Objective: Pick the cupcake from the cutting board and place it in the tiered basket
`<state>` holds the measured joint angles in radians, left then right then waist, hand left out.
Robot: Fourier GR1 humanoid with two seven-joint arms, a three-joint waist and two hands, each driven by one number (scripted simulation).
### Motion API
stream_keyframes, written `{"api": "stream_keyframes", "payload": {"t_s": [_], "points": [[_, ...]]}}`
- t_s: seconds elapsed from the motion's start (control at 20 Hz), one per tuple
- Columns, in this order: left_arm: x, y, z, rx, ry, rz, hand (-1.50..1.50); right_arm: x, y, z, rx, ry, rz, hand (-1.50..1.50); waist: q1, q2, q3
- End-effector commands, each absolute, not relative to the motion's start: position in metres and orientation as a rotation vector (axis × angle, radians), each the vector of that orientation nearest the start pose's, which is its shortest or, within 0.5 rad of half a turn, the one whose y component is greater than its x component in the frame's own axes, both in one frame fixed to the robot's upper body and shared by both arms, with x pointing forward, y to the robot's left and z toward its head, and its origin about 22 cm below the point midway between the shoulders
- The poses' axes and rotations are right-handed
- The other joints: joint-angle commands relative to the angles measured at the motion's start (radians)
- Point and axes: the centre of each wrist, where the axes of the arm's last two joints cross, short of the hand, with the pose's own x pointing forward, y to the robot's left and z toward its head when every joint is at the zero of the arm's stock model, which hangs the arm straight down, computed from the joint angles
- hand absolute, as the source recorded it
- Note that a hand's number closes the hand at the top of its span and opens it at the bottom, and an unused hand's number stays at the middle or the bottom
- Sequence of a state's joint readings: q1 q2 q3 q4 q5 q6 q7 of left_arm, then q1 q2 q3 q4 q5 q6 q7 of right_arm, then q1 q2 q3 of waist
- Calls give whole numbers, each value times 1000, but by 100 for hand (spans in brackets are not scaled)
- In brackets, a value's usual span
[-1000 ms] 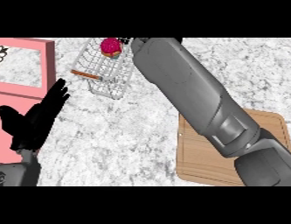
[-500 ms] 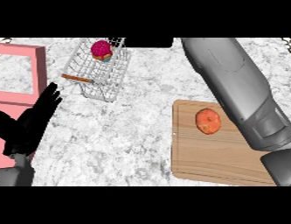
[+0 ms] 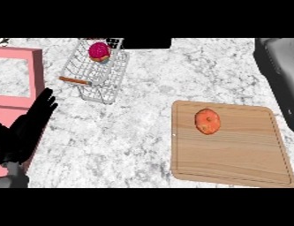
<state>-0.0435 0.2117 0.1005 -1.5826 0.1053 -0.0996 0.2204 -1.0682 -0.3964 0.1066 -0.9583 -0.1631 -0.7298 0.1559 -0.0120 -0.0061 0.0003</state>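
Cupcake (image 3: 99,51) stays in tiered basket (image 3: 90,81) | right forearm (image 3: 292,88) withdrawn rightward

Pink cupcake (image 3: 99,51) upright in wire basket (image 3: 97,81), top left. Wood board (image 3: 231,152) at right, w/o cupcake.

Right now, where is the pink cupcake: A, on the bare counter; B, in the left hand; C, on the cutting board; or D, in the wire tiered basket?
D: the cupcake sits inside the wire tiered basket, while the cutting board holds only a round orange item.
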Motion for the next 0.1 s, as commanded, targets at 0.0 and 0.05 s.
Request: {"api": "stream_keyframes", "payload": {"t_s": [0.0,0.05], "points": [[255,291,25,71,-1414,-79,0,416,-237,244,-527,-1881,-276,-150,2,2,-1],[261,299,37,71,-1414,-91,0,414,-249,237,-518,-1894,-281,-150,6,4,0]]}}
